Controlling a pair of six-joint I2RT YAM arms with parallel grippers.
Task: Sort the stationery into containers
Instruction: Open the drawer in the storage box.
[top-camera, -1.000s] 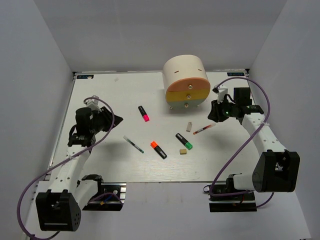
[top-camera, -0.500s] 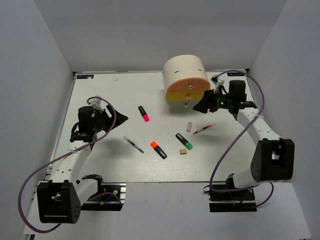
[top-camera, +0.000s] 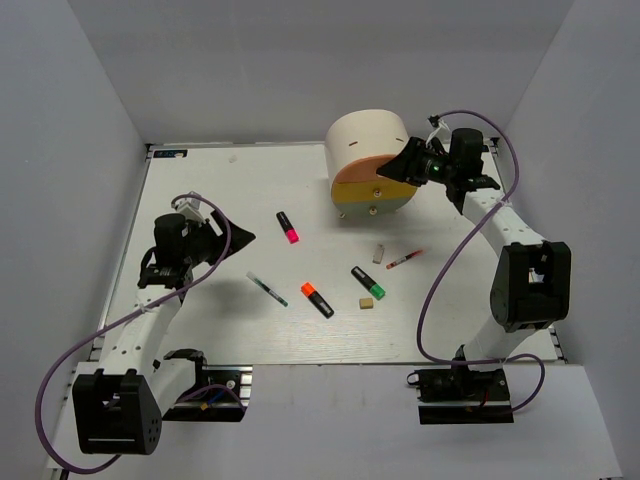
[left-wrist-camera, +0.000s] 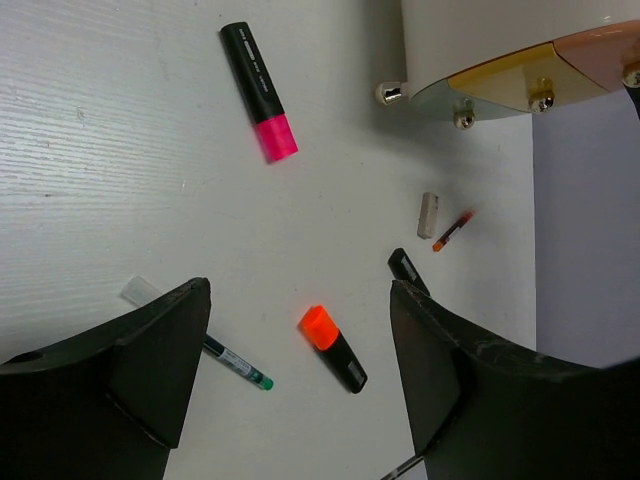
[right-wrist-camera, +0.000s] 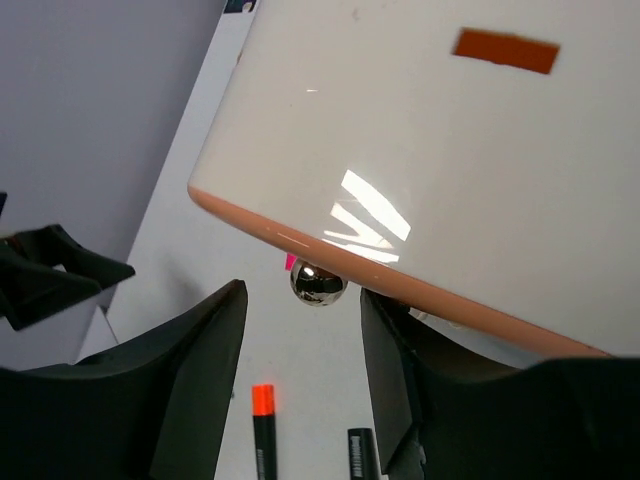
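Observation:
The cream organiser (top-camera: 368, 150) lies on its side at the back, its orange, yellow and green drawers facing forward. My right gripper (top-camera: 402, 169) is open at the orange drawer front, its fingertips either side of the shiny knob (right-wrist-camera: 318, 283) without touching it. On the table lie a pink highlighter (top-camera: 288, 227), an orange one (top-camera: 316, 299), a green one (top-camera: 368, 283), two thin pens (top-camera: 267, 289) (top-camera: 404, 259) and two erasers (top-camera: 378, 254) (top-camera: 366, 302). My left gripper (top-camera: 238, 238) hovers open and empty at the left, above the orange highlighter (left-wrist-camera: 333, 347) and a pen (left-wrist-camera: 215, 350).
White walls close in the table (top-camera: 200, 190) at the back and both sides. The right arm's purple cable (top-camera: 470, 235) loops over the right part of the table. The organiser (right-wrist-camera: 420, 130) fills the upper right of the right wrist view.
Both grippers have opened. The right arm has swung back and left from the table's right side to the organiser's orange drawer knob. The left arm has hardly moved.

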